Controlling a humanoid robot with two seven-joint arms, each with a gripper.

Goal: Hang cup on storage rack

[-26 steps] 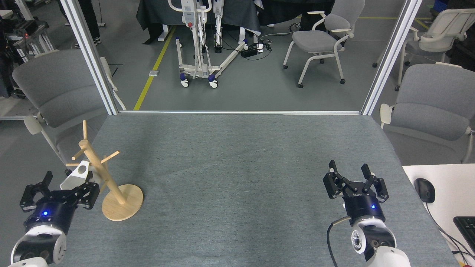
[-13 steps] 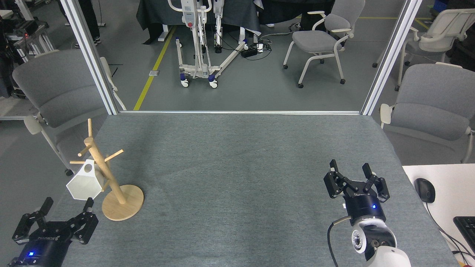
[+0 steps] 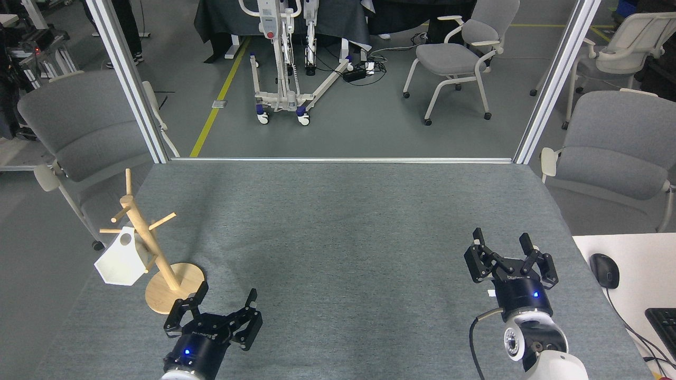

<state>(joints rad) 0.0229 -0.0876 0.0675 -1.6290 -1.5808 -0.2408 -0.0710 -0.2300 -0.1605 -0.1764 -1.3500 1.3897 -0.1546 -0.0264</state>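
The wooden storage rack (image 3: 153, 248) stands on its round disc base at the table's near left edge. A white faceted cup (image 3: 120, 262) hangs by its pierced tab handle from a left-hand peg of the rack, out over the table edge. My left gripper (image 3: 226, 298) is open and empty, low over the cloth just right of the rack's base and apart from the cup. At the near right my right gripper (image 3: 501, 242) stands open, holding nothing.
Grey cloth covers the table (image 3: 348, 232). Two metal posts (image 3: 132, 79) rise at its far corners. Grey chairs (image 3: 79, 132) stand at both sides. A white desk with a mouse (image 3: 603, 269) and a keyboard sits at the right.
My left gripper drew back from the cup, then swung right to a spot beside the rack's base. The cup now hangs from the peg. The right gripper barely shifted.
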